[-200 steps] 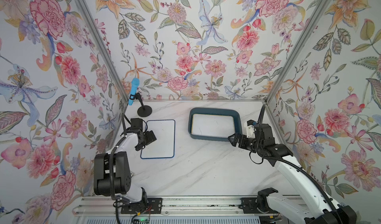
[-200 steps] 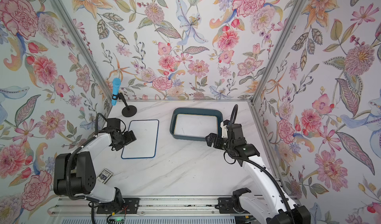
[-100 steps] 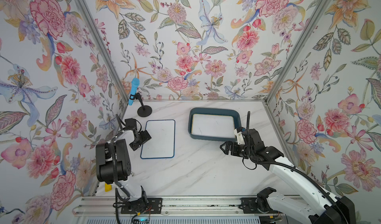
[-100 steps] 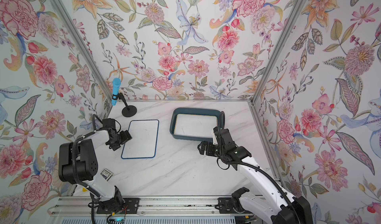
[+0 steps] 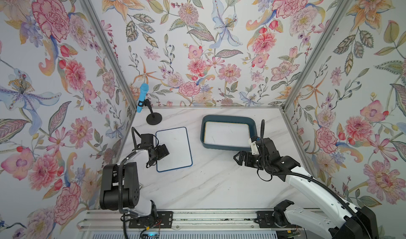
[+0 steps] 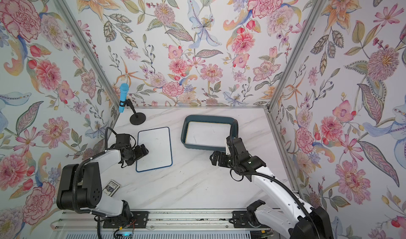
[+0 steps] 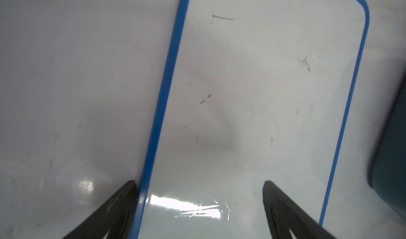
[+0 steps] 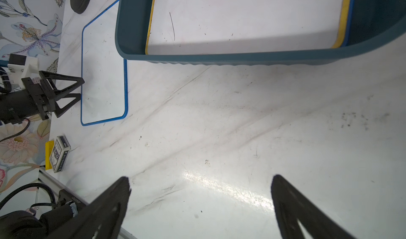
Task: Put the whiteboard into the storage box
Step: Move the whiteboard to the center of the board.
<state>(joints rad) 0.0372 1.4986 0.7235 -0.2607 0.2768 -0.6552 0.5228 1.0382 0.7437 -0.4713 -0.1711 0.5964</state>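
left wrist: left gripper (image 7: 198, 183), jaws wide, straddles whiteboard (image 7: 252, 84) at blue edge.

You have two whiteboards in both top views: the blue-edged whiteboard (image 5: 174, 149) left of centre and the yellow-edged whiteboard (image 5: 227, 134) right of centre. You also have one storage box (image 5: 219, 147), one microphone (image 5: 142, 97), one small carton (image 6: 112, 187) at lower left, and two grippers: left gripper (image 7: 198, 183), right gripper (image 8: 200, 178).
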